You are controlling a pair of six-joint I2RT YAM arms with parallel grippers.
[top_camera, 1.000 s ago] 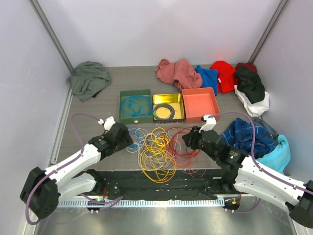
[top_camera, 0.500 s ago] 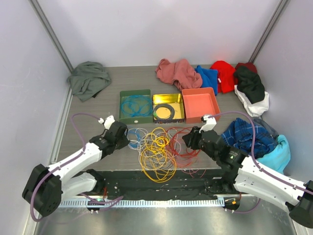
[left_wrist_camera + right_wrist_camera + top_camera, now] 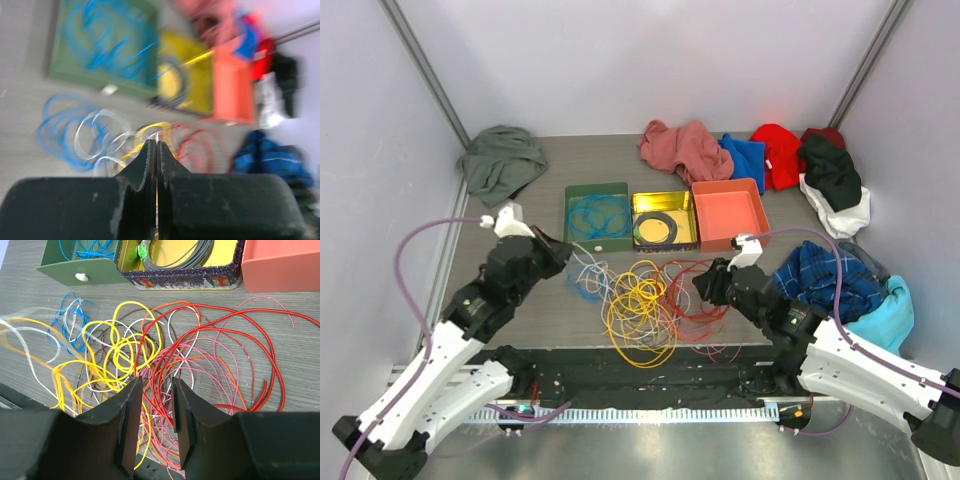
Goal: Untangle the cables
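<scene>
The cables (image 3: 642, 312) lie in a loose heap of yellow, red, orange, white and blue loops at the table's front middle. My left gripper (image 3: 558, 256) is raised at the heap's left edge, above the blue loops (image 3: 586, 290). It is shut on a thin white cable (image 3: 158, 134) that stretches from its tips down into the heap. The left wrist view is blurred. My right gripper (image 3: 706, 290) hovers low over the red cables (image 3: 210, 347). Its jaws (image 3: 155, 382) stand partly open with nothing gripped; red and pink strands lie on the table beneath the gap.
Behind the heap stand a green tin (image 3: 569, 215) holding blue wire, a yellow tin (image 3: 663, 196) with a black coiled ring and an orange tin (image 3: 730, 214). Clothes lie at the back left (image 3: 502, 160), back right (image 3: 680, 146) and right side (image 3: 820, 276).
My left gripper shut on the white cable, then rose and swung back to the left, drawing white strands out of the heap. The right gripper has not moved.
</scene>
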